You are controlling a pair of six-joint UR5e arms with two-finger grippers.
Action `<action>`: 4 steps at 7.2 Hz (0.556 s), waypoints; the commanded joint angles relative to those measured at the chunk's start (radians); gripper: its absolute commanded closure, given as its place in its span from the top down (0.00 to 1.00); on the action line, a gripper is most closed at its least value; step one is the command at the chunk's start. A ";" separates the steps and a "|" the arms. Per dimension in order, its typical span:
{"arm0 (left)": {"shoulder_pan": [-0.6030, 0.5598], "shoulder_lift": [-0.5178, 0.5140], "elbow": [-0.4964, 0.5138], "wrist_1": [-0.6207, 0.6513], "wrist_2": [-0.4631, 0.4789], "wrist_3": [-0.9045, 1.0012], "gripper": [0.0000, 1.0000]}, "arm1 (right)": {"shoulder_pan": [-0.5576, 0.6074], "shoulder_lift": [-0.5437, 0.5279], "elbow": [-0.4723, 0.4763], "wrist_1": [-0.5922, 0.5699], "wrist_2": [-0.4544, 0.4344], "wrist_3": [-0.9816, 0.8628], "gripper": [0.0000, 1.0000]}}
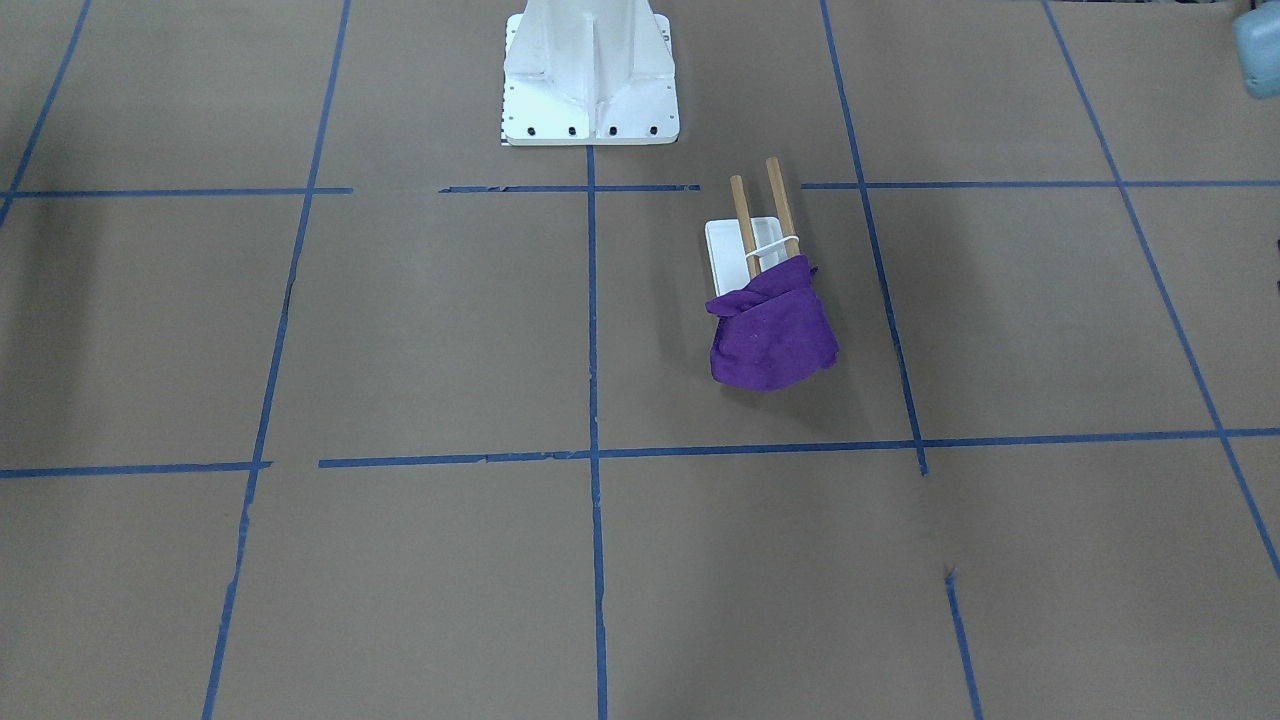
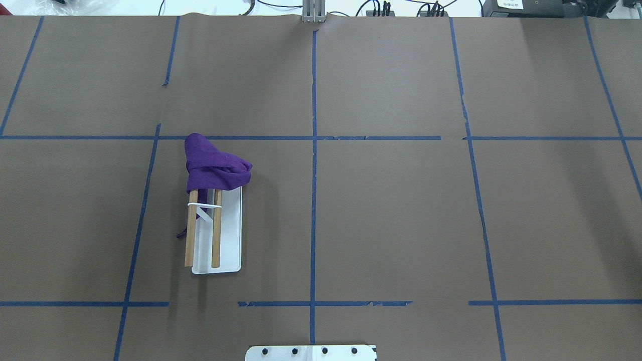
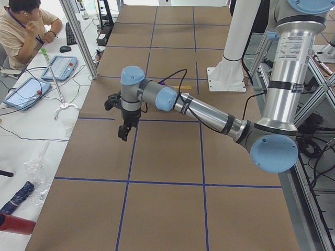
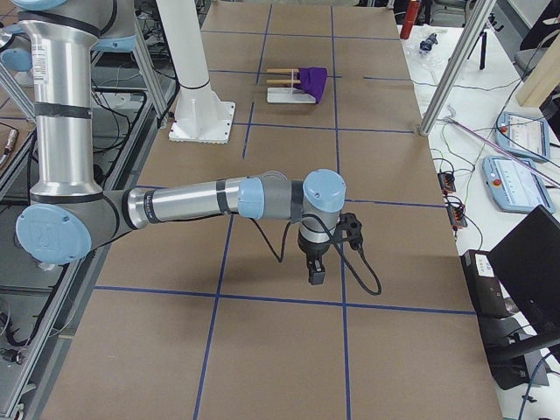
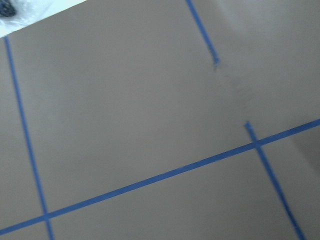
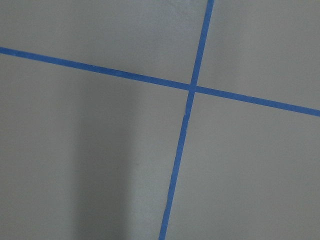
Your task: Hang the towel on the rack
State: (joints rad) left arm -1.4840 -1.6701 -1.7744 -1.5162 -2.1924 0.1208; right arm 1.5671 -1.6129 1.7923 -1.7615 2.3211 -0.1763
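Note:
The purple towel [image 2: 215, 168] is bunched over the far end of the rack's two wooden rods [image 2: 191, 235] and hangs off them toward the table. The rack's white base [image 2: 230, 240] sits left of centre. In the front-facing view the towel [image 1: 770, 330] covers the near end of the rack [image 1: 725, 245]. It also shows in the exterior right view [image 4: 315, 81]. My left gripper [image 3: 124, 133] hangs above the table far from the rack. My right gripper [image 4: 315, 273] hangs at the other end. Both show only in side views, so I cannot tell whether they are open or shut. Both wrist views show mostly brown paper and tape.
The large white bolted pedestal [image 1: 590, 80] stands at the robot's side of the table, its edge also in the overhead view [image 2: 311, 352]. Blue tape lines [image 2: 314, 150] grid the brown paper. An operator [image 3: 23, 29] sits beyond the table's far side.

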 commanded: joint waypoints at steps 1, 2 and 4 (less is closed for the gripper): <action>-0.123 0.080 0.063 0.031 -0.021 0.123 1.00 | 0.002 -0.005 -0.002 0.002 -0.012 0.021 1.00; -0.157 0.142 0.032 0.033 -0.023 0.122 1.00 | 0.002 -0.009 -0.002 0.004 -0.043 0.021 1.00; -0.159 0.190 -0.017 0.068 -0.128 0.119 1.00 | -0.005 -0.009 -0.005 0.004 -0.054 0.021 1.00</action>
State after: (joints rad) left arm -1.6360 -1.5080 -1.7588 -1.4756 -2.2657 0.2395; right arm 1.5669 -1.6208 1.7887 -1.7581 2.2746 -0.1552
